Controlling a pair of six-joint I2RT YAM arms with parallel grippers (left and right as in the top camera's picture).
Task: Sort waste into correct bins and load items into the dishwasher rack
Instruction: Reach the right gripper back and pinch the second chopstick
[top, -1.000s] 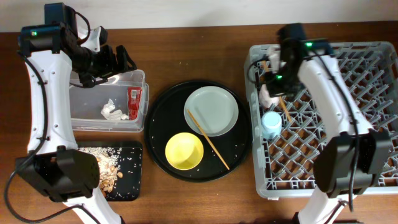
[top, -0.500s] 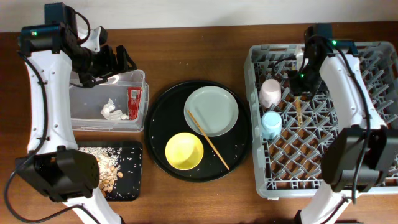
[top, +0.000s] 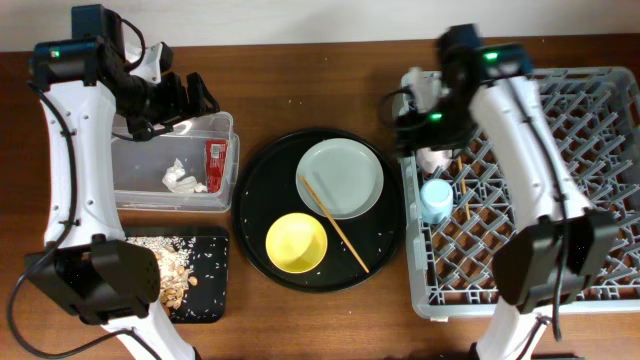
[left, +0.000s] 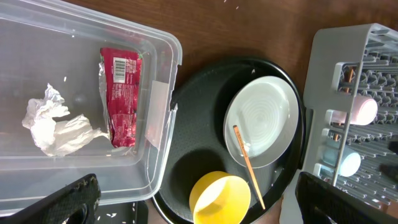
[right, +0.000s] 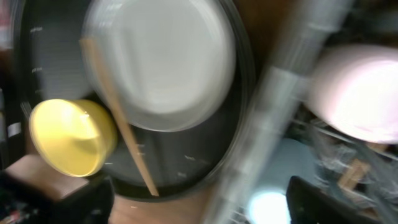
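My left gripper (top: 190, 95) (left: 199, 208) hangs open over the clear tub (top: 135, 160), which holds a red wrapper (left: 118, 93) and a crumpled tissue (left: 56, 124). The right gripper (top: 405, 122) (right: 199, 208) is open and empty, above the left rim of the grey rack (top: 560, 260). One chopstick (top: 462, 190) lies in the rack beside the white and pink cup (top: 435, 157) and the blue cup (top: 435, 202). A second chopstick (top: 335, 225) lies across the grey-blue plate (top: 345, 175) near the yellow bowl (top: 296, 243). The right wrist view is blurred.
Plate, bowl and chopstick sit on a big round black tray (top: 262, 190) in the middle. A flat black tray (top: 215, 300) at the front left holds beige scraps and rice (top: 170, 265). Brown table shows between tub and round tray.
The right gripper swung right, then opened as it moved left to the rack's left rim. The left arm stayed still.
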